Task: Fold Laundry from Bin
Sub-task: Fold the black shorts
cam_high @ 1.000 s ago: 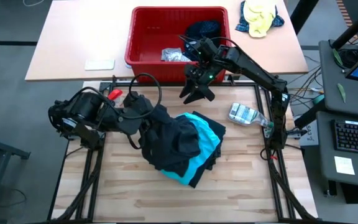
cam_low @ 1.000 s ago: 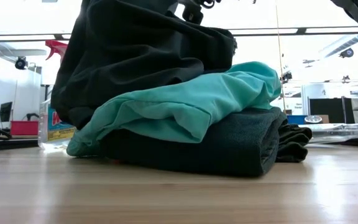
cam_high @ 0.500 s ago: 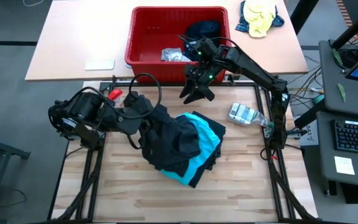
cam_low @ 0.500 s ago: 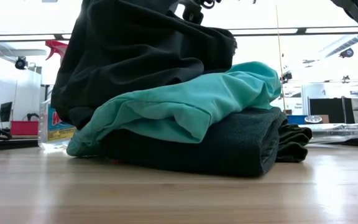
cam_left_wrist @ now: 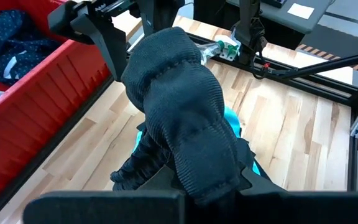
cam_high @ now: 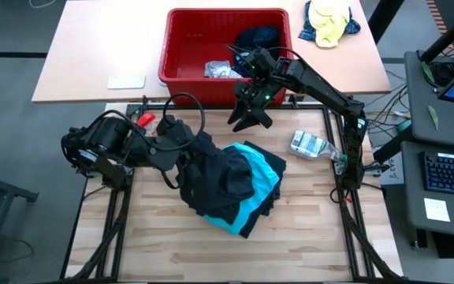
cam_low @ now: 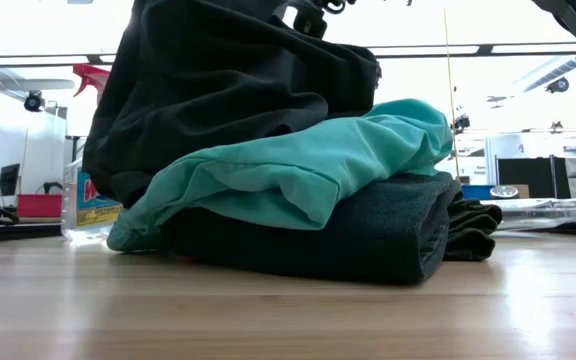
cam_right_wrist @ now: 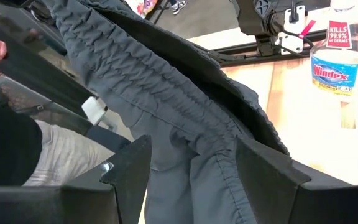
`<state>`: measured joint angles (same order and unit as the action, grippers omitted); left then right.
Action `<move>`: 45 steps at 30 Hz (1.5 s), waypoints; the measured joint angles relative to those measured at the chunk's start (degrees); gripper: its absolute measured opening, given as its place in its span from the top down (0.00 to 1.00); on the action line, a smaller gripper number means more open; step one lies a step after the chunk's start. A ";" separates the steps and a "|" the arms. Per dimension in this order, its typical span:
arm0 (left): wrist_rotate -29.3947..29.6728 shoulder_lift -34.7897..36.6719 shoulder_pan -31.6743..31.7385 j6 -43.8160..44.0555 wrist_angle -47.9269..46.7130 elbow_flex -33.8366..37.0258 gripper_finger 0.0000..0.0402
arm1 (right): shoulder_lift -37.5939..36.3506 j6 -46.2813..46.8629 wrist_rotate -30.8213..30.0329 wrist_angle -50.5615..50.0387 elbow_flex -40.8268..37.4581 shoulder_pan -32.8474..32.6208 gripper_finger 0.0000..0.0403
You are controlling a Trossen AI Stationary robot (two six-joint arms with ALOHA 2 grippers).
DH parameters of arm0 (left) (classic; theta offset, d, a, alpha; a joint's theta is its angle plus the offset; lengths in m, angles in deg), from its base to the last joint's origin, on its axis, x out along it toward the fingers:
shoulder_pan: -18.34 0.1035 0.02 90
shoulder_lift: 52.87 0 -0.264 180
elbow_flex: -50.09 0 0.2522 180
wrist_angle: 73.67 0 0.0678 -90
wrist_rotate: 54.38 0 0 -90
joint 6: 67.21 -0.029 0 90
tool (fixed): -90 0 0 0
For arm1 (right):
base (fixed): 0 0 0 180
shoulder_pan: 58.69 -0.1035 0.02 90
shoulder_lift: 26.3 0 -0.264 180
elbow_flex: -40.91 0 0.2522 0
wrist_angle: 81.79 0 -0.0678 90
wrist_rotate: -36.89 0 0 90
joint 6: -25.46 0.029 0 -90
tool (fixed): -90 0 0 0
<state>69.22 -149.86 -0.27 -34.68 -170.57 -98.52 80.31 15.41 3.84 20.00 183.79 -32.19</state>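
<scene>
A dark grey garment is held up at its left end by my left gripper, which is shut on it. The rest drapes over a folded turquoise garment lying on a folded dark one mid-table. My right gripper hangs open by the near rim of the red bin. A strip of table shows between it and the garment. Its wrist view sees the garment's gathered seam between its fingers. Navy dotted and light grey laundry lie in the bin. My left gripper is shut on the dark grey garment at a thick ribbed part that bulges over the fingers and hides the place of contact. That end is lifted clear of the table. The cloth hangs slack from it down onto the folded stack.
A spray bottle lies on the table's right side, and a red trigger head shows at the far left. A yellow-and-blue bundle and a white slab sit on the far table. A person shows beyond the table.
</scene>
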 joint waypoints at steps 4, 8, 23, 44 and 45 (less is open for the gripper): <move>0.13 0.00 0.00 -0.06 0.00 0.00 0.98 | 0.00 -0.02 -0.02 0.00 0.00 0.00 0.46; 0.39 0.00 0.00 -0.51 0.00 0.00 0.98 | 0.00 -0.02 -0.02 -0.02 0.00 0.00 0.46; 2.56 -0.07 0.02 -4.02 0.47 0.76 0.98 | 0.00 -0.37 -1.25 -4.69 0.00 0.00 0.46; 2.71 0.04 0.02 -6.46 2.28 0.76 0.98 | -0.09 -4.20 -3.05 -6.11 -0.02 0.00 0.46; 2.71 0.04 0.02 -6.55 2.51 0.76 0.98 | -0.09 -4.61 -3.04 -6.02 -0.02 0.00 0.46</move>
<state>71.93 -149.82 -0.25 -41.23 -168.06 -97.76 80.22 10.80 0.80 13.98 183.77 -32.19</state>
